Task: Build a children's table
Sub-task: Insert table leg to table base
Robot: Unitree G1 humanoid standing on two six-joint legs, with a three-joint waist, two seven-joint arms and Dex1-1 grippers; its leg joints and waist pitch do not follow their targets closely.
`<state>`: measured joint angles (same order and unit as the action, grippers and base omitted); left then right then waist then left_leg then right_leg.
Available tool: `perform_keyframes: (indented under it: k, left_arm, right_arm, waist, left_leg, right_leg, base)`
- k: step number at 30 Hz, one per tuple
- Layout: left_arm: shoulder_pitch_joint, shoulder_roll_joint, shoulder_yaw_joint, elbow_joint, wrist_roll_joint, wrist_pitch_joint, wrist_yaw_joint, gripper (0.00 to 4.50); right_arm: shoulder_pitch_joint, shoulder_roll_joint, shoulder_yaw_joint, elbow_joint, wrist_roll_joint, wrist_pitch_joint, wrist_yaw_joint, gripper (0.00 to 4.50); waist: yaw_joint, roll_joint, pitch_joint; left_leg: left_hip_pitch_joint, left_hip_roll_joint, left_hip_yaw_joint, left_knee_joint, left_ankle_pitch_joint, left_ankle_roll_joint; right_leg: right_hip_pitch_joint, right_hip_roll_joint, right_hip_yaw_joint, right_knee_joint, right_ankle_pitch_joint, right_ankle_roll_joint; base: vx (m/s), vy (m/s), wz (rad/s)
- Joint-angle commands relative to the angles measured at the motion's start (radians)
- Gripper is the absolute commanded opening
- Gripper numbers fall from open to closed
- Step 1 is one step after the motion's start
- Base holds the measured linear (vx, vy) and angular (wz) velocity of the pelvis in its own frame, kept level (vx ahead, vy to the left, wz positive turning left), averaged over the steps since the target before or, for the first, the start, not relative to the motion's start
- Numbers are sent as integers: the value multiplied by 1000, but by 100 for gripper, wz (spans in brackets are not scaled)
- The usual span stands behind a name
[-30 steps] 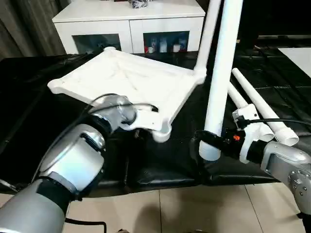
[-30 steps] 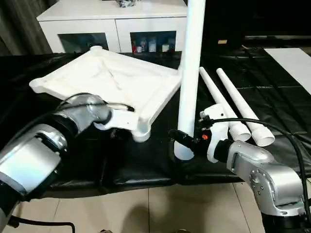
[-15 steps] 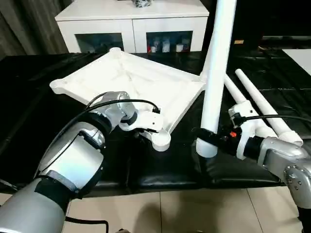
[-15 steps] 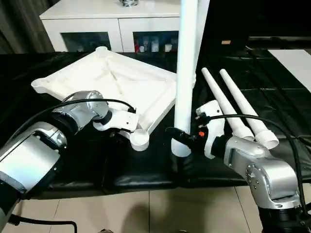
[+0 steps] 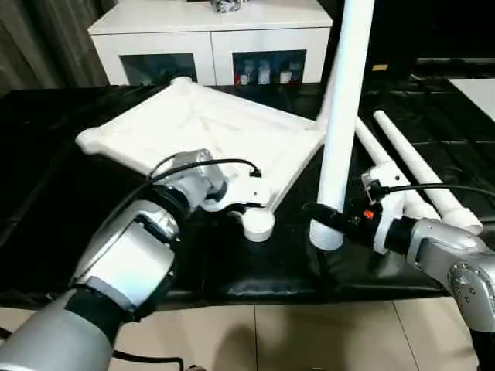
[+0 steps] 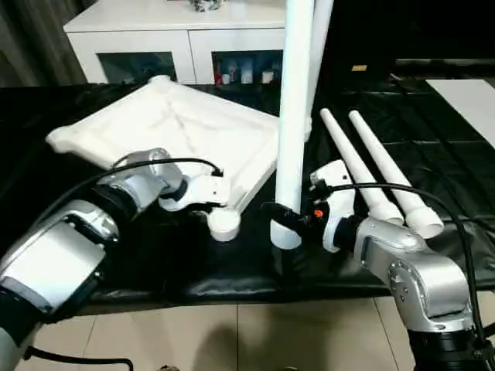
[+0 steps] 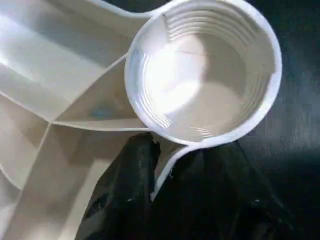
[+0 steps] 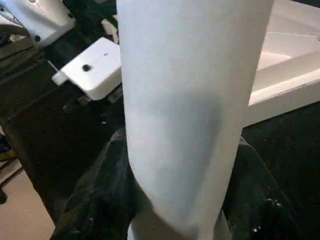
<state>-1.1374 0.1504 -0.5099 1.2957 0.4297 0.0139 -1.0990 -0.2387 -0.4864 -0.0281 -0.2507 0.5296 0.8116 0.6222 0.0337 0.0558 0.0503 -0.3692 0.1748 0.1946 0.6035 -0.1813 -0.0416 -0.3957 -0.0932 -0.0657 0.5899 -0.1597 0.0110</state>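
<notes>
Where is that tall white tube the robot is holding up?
The leg stands upright right of centre in the head views, its lower end in the right pincer, just right of the tabletop's near corner socket.

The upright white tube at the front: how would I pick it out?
Start at the white tabletop lying underside-up on the black mat. To its right the right end effector grips a leg near its wide end. It stands upright; two other legs lie flat.
</notes>
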Motion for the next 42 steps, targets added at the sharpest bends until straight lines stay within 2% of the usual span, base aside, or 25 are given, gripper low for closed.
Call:
perform_keyframes:
  k: [1,4,6,8,12,14,16,19,21,22,24,26,27,29,30,31,32,33,34,35,36,37,38,42]
  left_arm:
    - [54,-2,34,43,-33,80,17,143]
    - [73,-7,68,29,-53,128,68,136]
    - [76,-8,75,28,-59,136,75,118]
    - [80,-15,98,27,-80,168,97,112]
    - [91,-39,162,16,-126,249,159,104]
    - [112,-48,169,2,-123,260,201,101]
    - [120,-52,172,-4,-125,267,211,99]
    - [136,-69,190,-26,-140,286,232,87]
    - [140,-78,211,-41,-155,302,250,82]
    - [140,-78,211,-41,-155,302,250,82]
    - [145,-83,225,-61,-160,304,287,73]
    - [152,-80,229,-82,-163,288,303,70]
    - [162,-73,232,-109,-167,248,309,66]
    - [171,-70,252,-140,-188,228,313,61]
    - [171,-70,252,-140,-188,228,313,58]
    - [189,-61,269,-182,-203,183,304,58]
    - [199,-54,270,-209,-206,174,291,84]
    - [206,-50,270,-224,-210,171,277,99]
    - [212,-47,270,-239,-214,167,263,108]
    - [234,-39,271,-292,-222,162,251,104]
    - [234,-39,271,-292,-222,162,251,104]
    - [244,-34,269,-314,-222,147,254,126]
    - [259,-20,265,-345,-222,100,257,142]
    - [275,10,270,-376,-229,4,253,172]
  right_arm:
    - [-14,0,5,12,-3,-23,9,190]
    - [-19,8,6,21,-3,-28,8,190]
    - [-19,9,7,23,-4,-29,7,190]
    - [-20,10,7,26,-4,-31,8,190]
    - [-24,16,4,32,-6,-33,7,190]
    - [-27,18,7,38,-8,-38,6,190]
    - [-28,20,7,40,-9,-40,5,190]
    - [-32,22,7,47,-11,-45,4,190]
    - [-36,23,5,54,-13,-49,5,190]
    - [-36,23,5,54,-13,-49,5,190]
    - [-42,25,4,63,-19,-54,5,190]
    - [-46,27,3,68,-24,-60,5,190]
    - [-49,30,0,73,-27,-68,1,190]
    - [-53,34,-4,76,-27,-72,-3,190]
    - [-53,34,-4,76,-27,-72,-3,190]
    - [-54,39,-9,79,-26,-79,-9,190]
    - [-53,42,-10,79,-26,-81,-11,190]
    - [-53,43,-10,81,-26,-83,-12,190]
    - [-53,45,-10,83,-27,-85,-13,190]
    - [-52,49,-9,89,-31,-91,-12,190]
    - [-52,49,-9,89,-31,-91,-12,190]
    - [-52,51,-8,93,-33,-94,-11,190]
    - [-55,54,-5,102,-38,-102,-9,190]
    - [-60,55,-7,118,-43,-116,-7,190]
  waist:
    - [5,-31,-59]
    - [3,-33,-56]
    - [2,-31,-57]
    - [0,-31,-58]
    - [-4,-29,-57]
    - [-4,-30,-56]
    - [-7,-31,-54]
    - [-8,-33,-53]
    - [-10,-31,-50]
    - [-11,-31,-51]
    - [-14,-28,-52]
    - [-17,-25,-53]
    - [-20,-24,-53]
    - [-25,-23,-54]
    - [-27,-21,-55]
    - [-28,-17,-56]
    - [-28,-20,-58]
    - [-25,-19,-60]
    - [-24,-23,-59]
    - [-21,-24,-61]
    - [-20,-24,-61]
    - [-17,-23,-63]
    - [-13,-29,-63]
    - [4,-27,-68]
  left_leg:
    - [9,39,-30,-73,-281,46]
    - [11,35,-31,-71,-293,50]
    - [12,36,-33,-73,-290,53]
    - [7,39,-36,-79,-290,55]
    - [10,35,-35,-77,-308,55]
    - [14,35,-34,-77,-317,60]
    - [12,33,-34,-77,-326,61]
    - [19,28,-32,-72,-340,60]
    - [19,27,-34,-73,-354,59]
    - [22,28,-36,-73,-363,56]
    - [18,31,-39,-78,-374,56]
    - [18,34,-42,-82,-381,57]
    - [10,37,-45,-89,-385,57]
    - [17,36,-44,-88,-408,58]
    - [17,36,-43,-88,-408,59]
    - [13,41,-46,-92,-402,60]
    - [8,42,-45,-95,-392,61]
    - [12,45,-43,-96,-388,58]
    - [12,47,-42,-96,-387,57]
    - [14,47,-39,-95,-375,55]
    - [12,47,-37,-95,-363,56]
    - [11,45,-33,-93,-338,61]
    - [10,48,-32,-92,-316,67]
    - [8,50,-27,-87,-244,84]
  right_leg:
    - [44,-63,30,-100,-482,-181]
    - [38,-62,27,-111,-550,-152]
    - [38,-61,25,-113,-550,-146]
    - [42,-60,22,-111,-527,-142]
    - [38,-62,20,-116,-549,-140]
    - [34,-59,20,-120,-551,-140]
    - [33,-58,18,-123,-569,-134]
    - [26,-57,14,-133,-625,-110]
    - [23,-55,11,-138,-651,-94]
    - [22,-56,8,-139,-657,-91]
    - [27,-56,5,-139,-639,-89]
    - [28,-56,4,-139,-614,-95]
    - [36,-57,3,-136,-585,-100]
    - [31,-58,3,-138,-577,-111]
    - [30,-59,4,-138,-568,-117]
    - [35,-60,5,-136,-537,-127]
    - [39,-60,7,-130,-496,-139]
    - [35,-61,12,-127,-458,-157]
    - [34,-62,14,-126,-447,-166]
    - [34,-64,19,-120,-420,-182]
    - [35,-65,21,-119,-405,-188]
    - [34,-63,23,-116,-373,-197]
    - [36,-64,25,-112,-347,-207]
    - [37,-64,29,-98,-275,-219]
  base:
    - [0,0,0]
    - [0,0,0]
    - [0,0,0]
    - [0,0,0]
    - [0,0,0]
    - [0,0,0]
    - [0,0,0]
    - [0,0,0]
    - [0,0,0]
    - [0,0,0]
    - [0,0,0]
    - [0,0,0]
    - [0,0,0]
    - [0,0,0]
    - [0,0,0]
    - [0,0,0]
    - [0,0,0]
    - [0,0,0]
    - [0,0,0]
    - [0,0,0]
    - [0,0,0]
    - [0,0,0]
    - [0,0,0]
    - [0,0,0]
